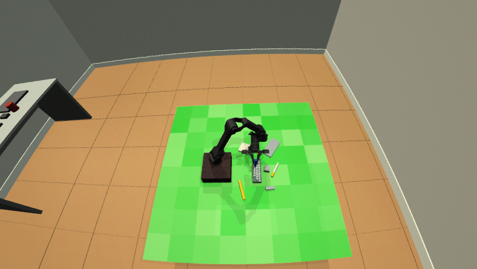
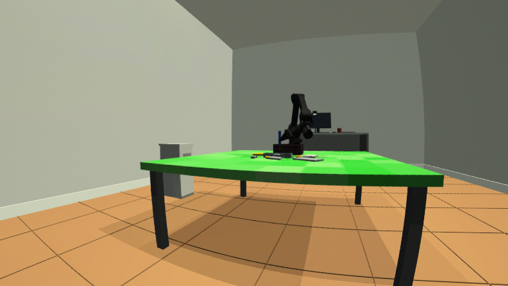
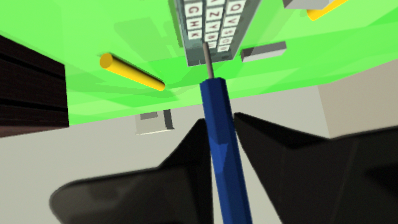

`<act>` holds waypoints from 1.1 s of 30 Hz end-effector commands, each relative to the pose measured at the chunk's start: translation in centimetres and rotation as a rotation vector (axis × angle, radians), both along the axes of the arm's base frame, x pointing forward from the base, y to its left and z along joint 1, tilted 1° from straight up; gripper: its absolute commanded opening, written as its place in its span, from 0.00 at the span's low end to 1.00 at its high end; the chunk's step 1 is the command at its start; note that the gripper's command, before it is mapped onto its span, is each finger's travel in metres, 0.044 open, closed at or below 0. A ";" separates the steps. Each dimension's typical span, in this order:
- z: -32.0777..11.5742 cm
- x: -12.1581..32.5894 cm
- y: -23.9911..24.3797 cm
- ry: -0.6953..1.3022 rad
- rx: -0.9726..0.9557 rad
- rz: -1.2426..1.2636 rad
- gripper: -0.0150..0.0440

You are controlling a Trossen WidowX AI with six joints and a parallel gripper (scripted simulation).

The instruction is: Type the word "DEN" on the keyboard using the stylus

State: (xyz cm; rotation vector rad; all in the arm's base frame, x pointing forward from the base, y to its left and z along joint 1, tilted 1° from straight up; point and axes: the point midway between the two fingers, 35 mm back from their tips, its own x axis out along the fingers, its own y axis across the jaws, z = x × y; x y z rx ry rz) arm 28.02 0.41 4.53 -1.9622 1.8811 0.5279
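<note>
Keyboard (image 1: 256, 177) (image 2: 286, 155) (image 3: 195, 57) lies flat on green tabletop (image 1: 233, 248) (image 2: 291, 177) (image 3: 100, 20). Claw (image 1: 255, 159) (image 2: 280, 139) (image 3: 219, 122) pinching blue stylus (image 1: 255, 163) (image 2: 279, 134) (image 3: 223, 150), tip down over keyboard; key contact, can't tell. Yellow rod (image 1: 241, 189) (image 2: 258, 154) (image 3: 134, 73) near keyboard, not touching.

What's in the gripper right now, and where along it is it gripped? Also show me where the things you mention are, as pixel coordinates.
The gripper (image 1: 256, 157) (image 2: 280, 139) (image 3: 219, 122) holds the stylus (image 1: 255, 162) (image 2: 279, 135) (image 3: 220, 130) by its blue barrel, behind the thin metal tip, which the fingers leave exposed.
</note>
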 end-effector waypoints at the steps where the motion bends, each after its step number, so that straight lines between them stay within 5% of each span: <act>1: 0.0 -0.2 0.5 -0.005 -0.002 -0.009 0.25; 14: -1.8 -0.3 0.4 -0.004 -0.002 -0.009 0.25; 17: -2.0 -0.3 0.5 -0.004 -0.002 -0.009 0.39; 33: -2.7 -0.3 0.6 -0.004 -0.002 -0.009 0.39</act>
